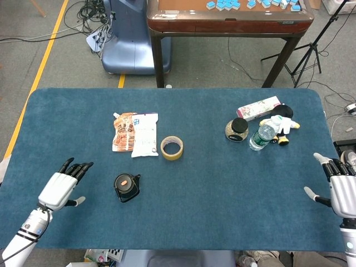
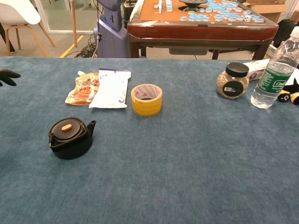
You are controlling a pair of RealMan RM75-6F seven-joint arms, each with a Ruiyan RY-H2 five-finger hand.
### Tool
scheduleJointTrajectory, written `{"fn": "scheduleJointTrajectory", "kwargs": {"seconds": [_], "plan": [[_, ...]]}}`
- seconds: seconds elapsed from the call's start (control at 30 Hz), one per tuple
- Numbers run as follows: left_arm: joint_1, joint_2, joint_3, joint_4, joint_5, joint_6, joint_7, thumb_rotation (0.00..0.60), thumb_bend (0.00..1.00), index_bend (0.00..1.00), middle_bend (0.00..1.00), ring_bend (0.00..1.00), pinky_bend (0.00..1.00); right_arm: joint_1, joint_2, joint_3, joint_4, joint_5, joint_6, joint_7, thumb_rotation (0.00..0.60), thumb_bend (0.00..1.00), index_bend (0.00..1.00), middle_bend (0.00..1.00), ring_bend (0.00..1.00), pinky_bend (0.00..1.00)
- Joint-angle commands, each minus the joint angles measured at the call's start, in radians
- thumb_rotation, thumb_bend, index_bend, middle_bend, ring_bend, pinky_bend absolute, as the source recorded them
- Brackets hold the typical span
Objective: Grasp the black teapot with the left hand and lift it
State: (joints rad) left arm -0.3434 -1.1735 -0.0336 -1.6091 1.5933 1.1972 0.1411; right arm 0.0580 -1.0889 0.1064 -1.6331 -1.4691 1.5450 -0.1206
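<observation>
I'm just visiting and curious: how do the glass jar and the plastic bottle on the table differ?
The jar is squat and round with a wide black lid; the bottle is taller and slimmer, narrowing upward. The jar holds brownish grainy contents; the bottle looks clear and wears a green label, while the jar's label is small and dark. Both stand upright, side by side on the blue table, far from either hand.

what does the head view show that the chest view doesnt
Only the head view shows the whole left hand, open and apart from the black teapot, and the right hand open at the table's right edge. Only the chest view shows the teapot's side and spout in profile, and a white chair behind. Both show the teapot, yellow tape roll, two pouches, jar and water bottle; the chest view catches only the left fingertips.
</observation>
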Motion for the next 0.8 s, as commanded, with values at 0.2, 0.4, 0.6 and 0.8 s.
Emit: {"fn": "scheduleJointTrajectory", "kwargs": {"seconds": [0.2,0.4,0.6,0.8], "plan": [[-0.053,-0.031,0.014,-0.029,0.029,-0.054,0.038,0.6,0.14,0.0,0.1,0.15,0.02,-0.006,-0.004,-0.003,0.014,0.0,0.002,0.02,0.6,0.12,0.18,0.28,0.22,0.31],[-0.102,-0.059,0.012,-0.051,0.04,-0.102,0.06,0.6,0.14,0.0,0.08,0.14,0.02,-0.012,-0.009,-0.005,0.03,0.004,0.003,0.036,0.6,0.12,0.18,0.28,0.22,0.31],[-0.144,-0.088,0.0,-0.066,0.026,-0.142,0.08,0.6,0.14,0.0,0.08,0.14,0.02,-0.017,-0.01,-0.007,0.04,0.007,0.004,0.046,0.6,0.12,0.18,0.28,0.22,0.31],[-0.173,-0.107,-0.005,-0.085,0.001,-0.174,0.098,0.6,0.13,0.0,0.07,0.13,0.02,-0.02,-0.008,-0.007,0.043,0.007,0.005,0.05,0.6,0.12,0.18,0.28,0.22,0.31]]}}
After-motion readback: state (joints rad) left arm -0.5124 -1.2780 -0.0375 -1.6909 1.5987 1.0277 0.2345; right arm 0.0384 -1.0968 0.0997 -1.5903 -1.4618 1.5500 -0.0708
